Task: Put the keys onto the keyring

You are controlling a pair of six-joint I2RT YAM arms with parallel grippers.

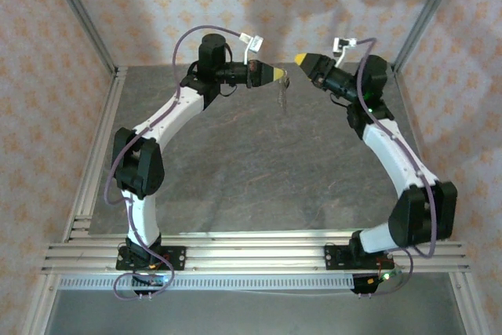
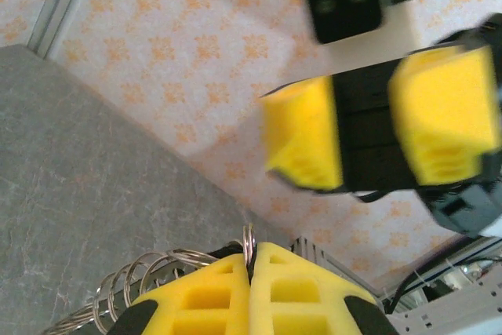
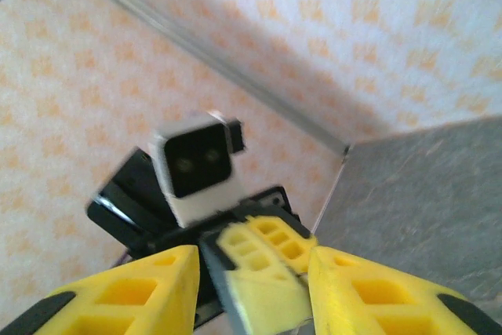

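The keyring [image 2: 249, 234] is pinched between the closed yellow fingers of the left gripper [image 1: 276, 75], held in the air above the far part of the table [image 1: 259, 170], about midway between its left and right edges and just short of the far edge. In the left wrist view a small arc of the thin silvery ring stands edge-on out of the seam between the fingertips, pointing straight ahead of the gripper toward the other arm. A run of silvery wire loops [image 2: 133, 292] curls away along the left side of those fingers. From above, a slim pale piece hangs below the fingertips, its long axis running straight down toward the table; it is too small to tell what it is. The right gripper [image 1: 299, 58] faces the left one tip to tip, just beside it and a little farther back, its jaws standing partly apart with nothing between them. It appears blurred in the left wrist view.
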